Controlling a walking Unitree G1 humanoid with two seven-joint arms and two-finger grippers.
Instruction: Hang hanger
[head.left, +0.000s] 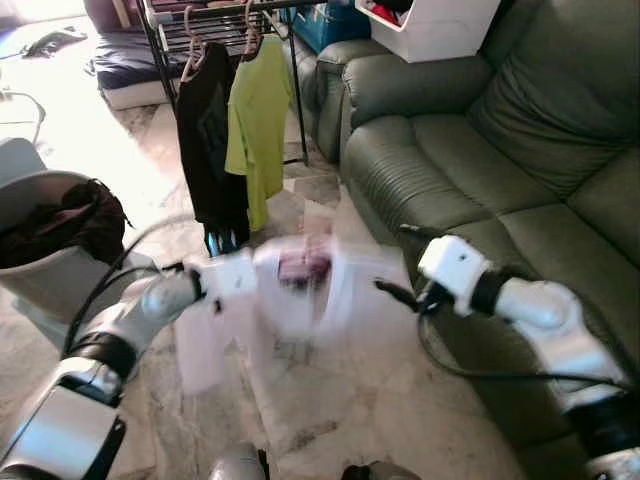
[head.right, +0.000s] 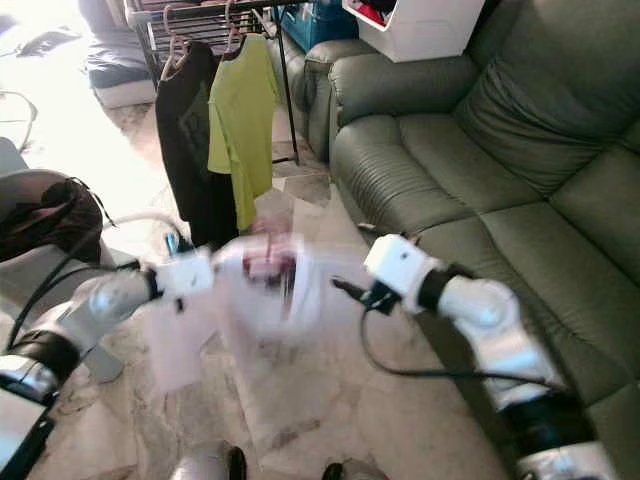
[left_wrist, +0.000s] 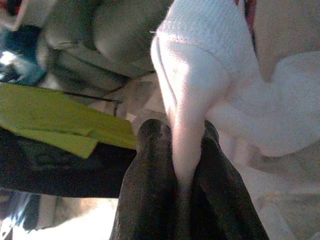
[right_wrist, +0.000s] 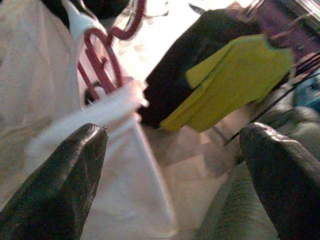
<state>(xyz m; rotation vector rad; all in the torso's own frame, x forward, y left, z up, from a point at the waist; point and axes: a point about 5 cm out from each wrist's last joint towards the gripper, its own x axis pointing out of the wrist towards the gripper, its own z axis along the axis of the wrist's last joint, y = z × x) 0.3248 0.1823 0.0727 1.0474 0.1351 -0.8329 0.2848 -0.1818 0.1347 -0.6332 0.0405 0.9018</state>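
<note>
Two silver arms reach forward over the marble floor (head.left: 400, 400), meeting around a white shirt (head.left: 300, 295) that hangs blurred between them. The left arm stretches out from the lower left, bent slightly at the elbow, and the left gripper (left_wrist: 185, 150) has its black fingers (left_wrist: 150, 170) pinched together on a fold of the white shirt near its ribbed edge. The right arm comes in from the right in front of the green sofa (head.left: 480, 140), forearm angled toward the middle, wrist turned inward. The right gripper (right_wrist: 175, 145) has its fingers (right_wrist: 65, 175) spread wide, holding nothing, just beside the shirt. A dark red hanger (right_wrist: 102, 62) sits inside the shirt's collar, its hook curling up above the fabric; in the head views it shows as a reddish blur (head.left: 303, 268) at the top of the garment. Farther ahead stands a black clothes rack (head.left: 160, 50) with a black shirt (head.left: 205, 140) and a lime-green shirt (head.left: 258, 120) hanging side by side on hangers. A grey basket (head.left: 50, 270) with dark clothes stands at the left.
</note>
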